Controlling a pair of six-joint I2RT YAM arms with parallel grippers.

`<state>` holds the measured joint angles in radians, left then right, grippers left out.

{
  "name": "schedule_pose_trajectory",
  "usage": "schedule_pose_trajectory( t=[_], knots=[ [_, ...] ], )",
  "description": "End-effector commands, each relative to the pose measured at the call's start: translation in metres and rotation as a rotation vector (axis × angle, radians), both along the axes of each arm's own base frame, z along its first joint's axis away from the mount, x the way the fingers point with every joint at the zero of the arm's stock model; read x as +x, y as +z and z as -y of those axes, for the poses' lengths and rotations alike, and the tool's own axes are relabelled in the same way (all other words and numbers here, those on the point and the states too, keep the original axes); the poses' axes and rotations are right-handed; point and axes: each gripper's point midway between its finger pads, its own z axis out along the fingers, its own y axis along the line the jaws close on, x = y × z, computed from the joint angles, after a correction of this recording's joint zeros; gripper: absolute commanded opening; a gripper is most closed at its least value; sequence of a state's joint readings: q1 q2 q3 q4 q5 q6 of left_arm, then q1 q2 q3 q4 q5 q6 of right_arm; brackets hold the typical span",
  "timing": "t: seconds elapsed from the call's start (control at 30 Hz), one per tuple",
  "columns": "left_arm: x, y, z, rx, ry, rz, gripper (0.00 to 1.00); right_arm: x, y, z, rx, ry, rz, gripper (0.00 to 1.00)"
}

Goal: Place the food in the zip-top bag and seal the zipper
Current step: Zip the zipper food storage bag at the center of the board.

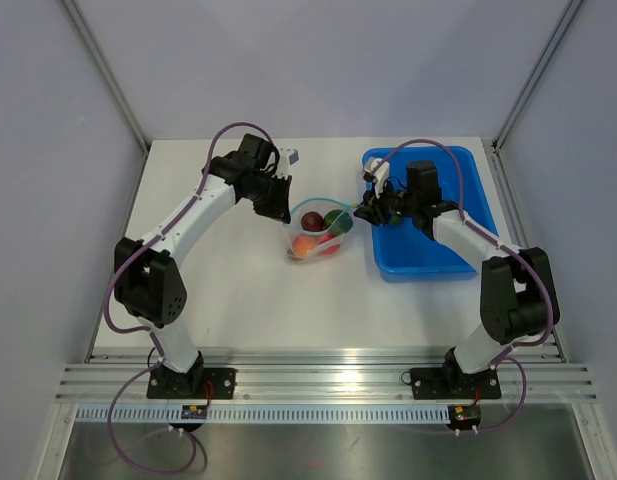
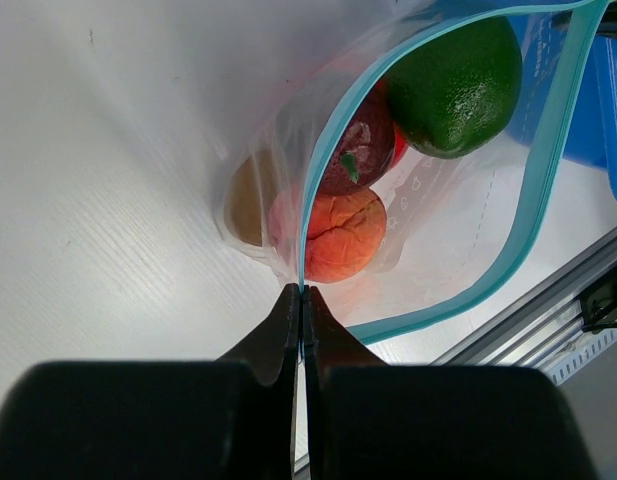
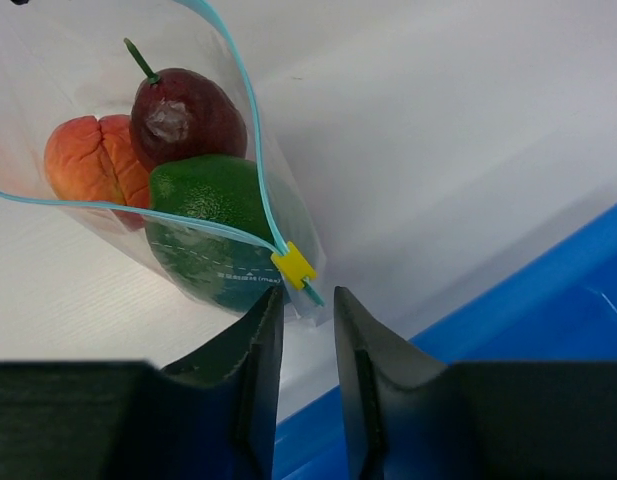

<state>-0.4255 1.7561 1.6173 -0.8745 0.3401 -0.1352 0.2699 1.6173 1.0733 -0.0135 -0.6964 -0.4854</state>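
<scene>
left gripper (image 2: 301, 292) clamps zipper (image 2: 538, 190) end | right gripper (image 3: 306, 296) released, zip-top bag (image 3: 213, 270) just ahead

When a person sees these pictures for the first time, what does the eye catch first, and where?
First, the clear crinkly plastic zip-top bag in the middle of the white table, its mouth open, holding a green round fruit, a dark red fruit and an orange one. The left pincer is shut on its thin teal-blue zipper strip; the open right pincer hovers beside the small yellow slider, near the rigid blue plastic tray.
</scene>
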Motion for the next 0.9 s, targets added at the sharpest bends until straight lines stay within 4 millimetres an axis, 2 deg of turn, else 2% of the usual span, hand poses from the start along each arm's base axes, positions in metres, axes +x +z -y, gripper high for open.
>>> schedule_pose_trajectory(
  t=[0.0,0.33,0.43,0.47,0.63,0.7,0.8,0.83,0.87],
  knots=[
    [0.010,0.013,0.007,-0.039,-0.018,0.034,0.00,-0.001,0.019,-0.012,0.028,0.056,0.038,0.32],
    [0.011,0.011,0.005,-0.028,-0.016,0.036,0.00,-0.011,0.020,-0.020,0.036,0.093,0.015,0.17],
    [0.011,0.010,0.005,-0.027,-0.014,0.034,0.00,-0.014,0.017,-0.020,0.033,0.094,0.000,0.07],
    [0.011,0.011,0.005,-0.029,-0.017,0.035,0.00,-0.014,0.016,-0.019,0.029,0.087,-0.003,0.00],
    [0.009,0.021,0.002,-0.021,-0.029,0.068,0.01,-0.016,0.011,-0.014,0.019,0.062,-0.007,0.00],
    [0.010,0.031,-0.003,0.000,-0.039,0.106,0.35,-0.018,0.011,-0.013,0.014,0.060,-0.003,0.00],
    [0.013,0.060,-0.013,0.017,-0.036,0.219,0.78,-0.021,0.011,-0.013,0.008,0.071,-0.012,0.00],
    [0.014,0.080,-0.013,-0.005,-0.037,0.291,0.85,-0.021,0.012,-0.013,0.007,0.073,-0.018,0.00],
    [0.015,0.091,-0.012,-0.022,-0.055,0.333,0.87,-0.022,0.013,-0.013,0.010,0.076,-0.017,0.00]
  ],
)
